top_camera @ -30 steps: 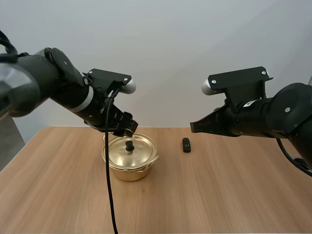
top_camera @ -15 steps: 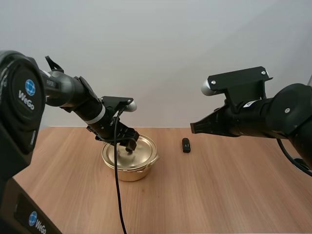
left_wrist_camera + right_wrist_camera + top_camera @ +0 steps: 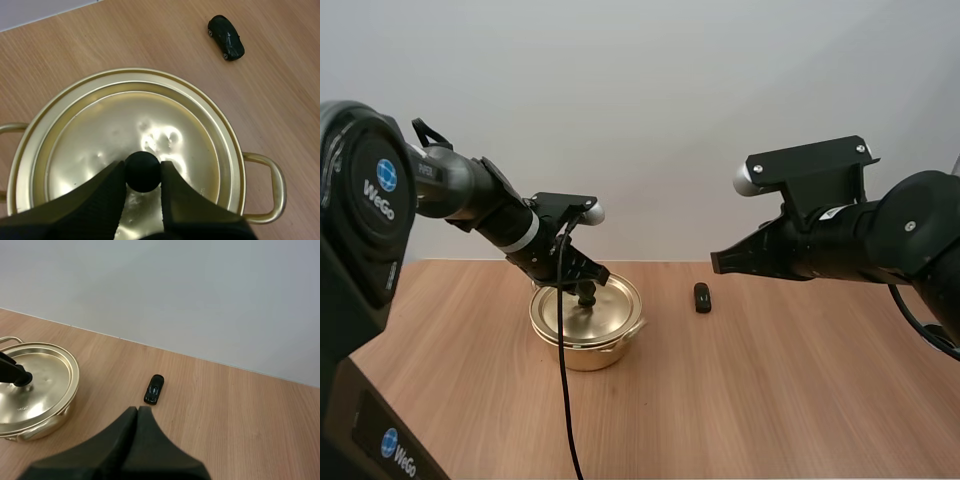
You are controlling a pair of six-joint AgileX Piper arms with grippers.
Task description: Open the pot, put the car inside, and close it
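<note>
wooden table point(image 3: 770, 400) with a lidded gold pot point(image 3: 582, 352) and a small black car point(image 3: 702, 297) near it

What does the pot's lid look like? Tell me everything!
The lid is round, shiny gold-coloured metal with stepped rings and a few small dents. A black ball knob sits at its middle. It lies flat, closed on the pot, and the left gripper pinches the knob from both sides.
</note>
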